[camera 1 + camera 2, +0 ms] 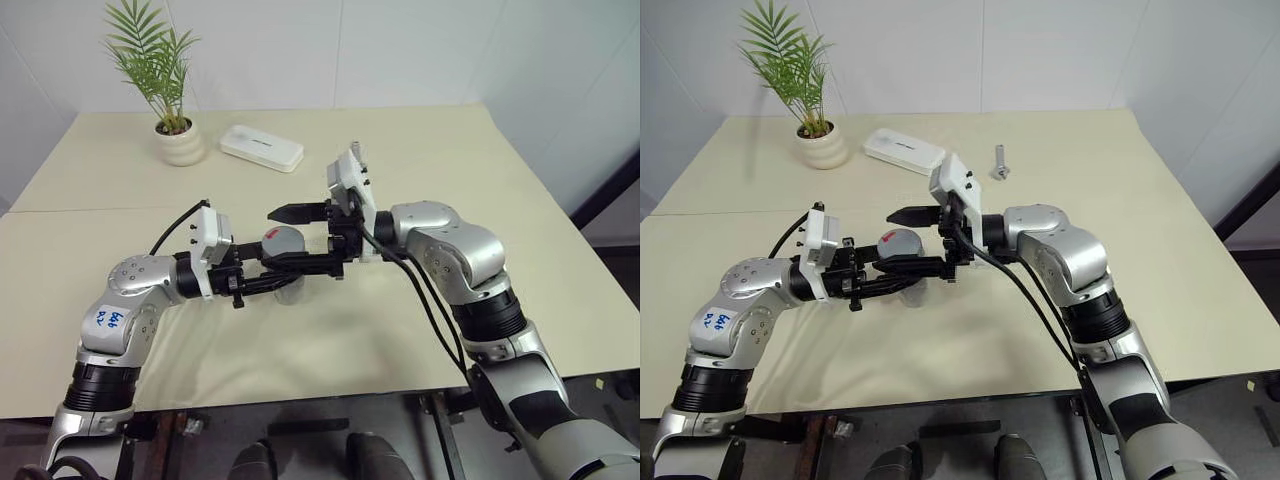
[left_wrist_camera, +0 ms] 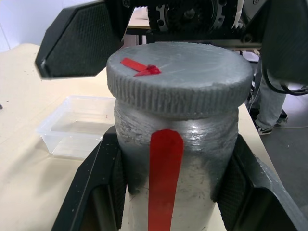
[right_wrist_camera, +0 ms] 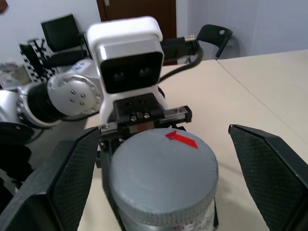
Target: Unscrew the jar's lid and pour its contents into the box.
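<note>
My left gripper [image 1: 278, 278] is shut on the jar [image 2: 178, 168], a small cylinder with a red stripe down its side, held upright above the table. Its black fingers [image 2: 96, 192] press on both sides of the jar. The grey lid [image 1: 283, 241] with a red mark sits on top of the jar. Around the lid stands my right gripper [image 1: 292, 238], open, with a finger [image 3: 269, 168] on each side and a gap to the lid. The clear box [image 2: 77, 125] lies on the table beyond the jar. The contents are hidden inside the jar.
A potted plant [image 1: 181, 143] and a white rounded case [image 1: 261, 148] stand at the back left of the cream table [image 1: 480, 180]. A silver bolt [image 1: 1000, 163] lies at the back middle. Chairs and a person's legs show past the table edge in the wrist views.
</note>
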Available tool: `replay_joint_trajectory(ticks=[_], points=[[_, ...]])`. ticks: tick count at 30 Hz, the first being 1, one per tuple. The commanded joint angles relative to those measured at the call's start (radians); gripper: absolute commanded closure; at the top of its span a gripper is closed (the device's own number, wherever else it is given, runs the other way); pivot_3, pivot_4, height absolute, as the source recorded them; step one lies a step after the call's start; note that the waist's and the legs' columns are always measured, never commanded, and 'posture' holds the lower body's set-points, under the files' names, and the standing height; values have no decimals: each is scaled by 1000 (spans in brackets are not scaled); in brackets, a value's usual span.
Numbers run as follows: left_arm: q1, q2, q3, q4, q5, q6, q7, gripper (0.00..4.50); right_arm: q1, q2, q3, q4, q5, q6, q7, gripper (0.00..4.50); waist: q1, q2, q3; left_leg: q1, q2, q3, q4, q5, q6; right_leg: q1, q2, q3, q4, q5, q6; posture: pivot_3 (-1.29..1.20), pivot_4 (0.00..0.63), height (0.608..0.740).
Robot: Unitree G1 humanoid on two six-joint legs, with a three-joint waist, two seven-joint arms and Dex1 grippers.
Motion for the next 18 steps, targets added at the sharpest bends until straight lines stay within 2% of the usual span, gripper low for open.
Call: replay_joint_trajectory(ticks=[1,7,10,14,18], points=[[-13,-1,11,-40,-17,-12,0,2498,-13,8,-11,-34,3,-24,0,30,0,0,0,0,0,0,0,0,0,0,0,0,0,0,0,0,150,740],[-13,0,13,-34,-14,-15,0,2498,-19,13,-21,-21,4,-31,-4,30,-2,0,0,0,0,0,0,0,0,0,0,0,1,0,0,0,150,740],[-12,0,13,-33,-13,-16,1,2498,-17,18,-29,-25,19,-30,0,629,-2,0,0,0,0,0,0,0,0,0,0,0,1,0,0,0,150,740],[-16,2,14,-27,-13,-18,-2,2498,-11,22,-38,-29,29,-24,-4,1934,-2,0,0,0,0,0,0,0,0,0,0,0,1,0,0,0,150,740],[-19,4,15,-22,-12,-20,-4,2498,-35,49,-141,-6,118,38,-67,1934,-2,0,0,0,0,0,0,0,0,0,0,0,1,0,0,0,150,740]])
